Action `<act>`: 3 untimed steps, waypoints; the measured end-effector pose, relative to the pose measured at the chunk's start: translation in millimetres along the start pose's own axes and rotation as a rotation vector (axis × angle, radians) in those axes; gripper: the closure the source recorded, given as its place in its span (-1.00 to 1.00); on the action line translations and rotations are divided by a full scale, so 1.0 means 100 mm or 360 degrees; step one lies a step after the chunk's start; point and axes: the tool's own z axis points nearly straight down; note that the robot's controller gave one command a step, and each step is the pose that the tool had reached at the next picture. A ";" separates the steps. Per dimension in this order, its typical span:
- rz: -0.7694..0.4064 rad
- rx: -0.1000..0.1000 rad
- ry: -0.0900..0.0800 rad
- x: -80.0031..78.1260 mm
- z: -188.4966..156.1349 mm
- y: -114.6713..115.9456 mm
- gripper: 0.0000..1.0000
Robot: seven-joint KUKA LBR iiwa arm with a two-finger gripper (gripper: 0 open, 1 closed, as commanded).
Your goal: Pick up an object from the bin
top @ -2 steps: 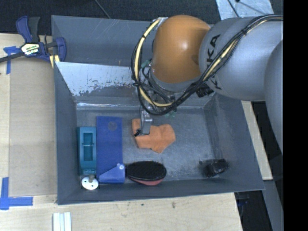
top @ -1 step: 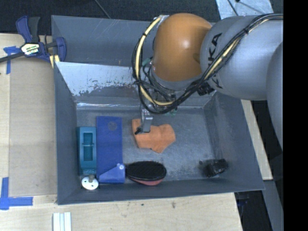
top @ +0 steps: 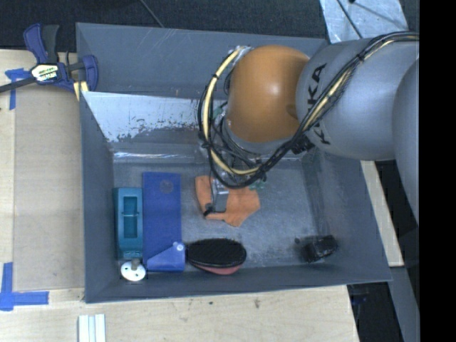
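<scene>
My gripper (top: pixel 216 204) reaches down into the middle of the bin, right over an orange crumpled cloth-like piece (top: pixel 241 206). Its tip touches or sits just at the left part of that orange piece. Left of it lies a flat blue rectangular block (top: pixel 161 212) with a blue wedge-shaped end (top: pixel 169 258). In front of the gripper, near the bin's front wall, rests a black oval brush with a red rim (top: pixel 216 255).
A teal rectangular holder (top: pixel 129 223) lies along the left wall, with a small white round piece (top: pixel 132 270) at its front end. A small black object (top: pixel 315 248) sits at the front right. The arm's orange dome and cables hang over the bin's back middle.
</scene>
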 end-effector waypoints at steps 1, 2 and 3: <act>-0.0216 0.0001 0.0008 0.11 0.70 -0.17 -1.00; -0.0159 0.0000 0.0011 0.04 0.83 -0.37 1.00; -0.0159 0.0000 0.0011 0.04 0.83 -0.37 1.00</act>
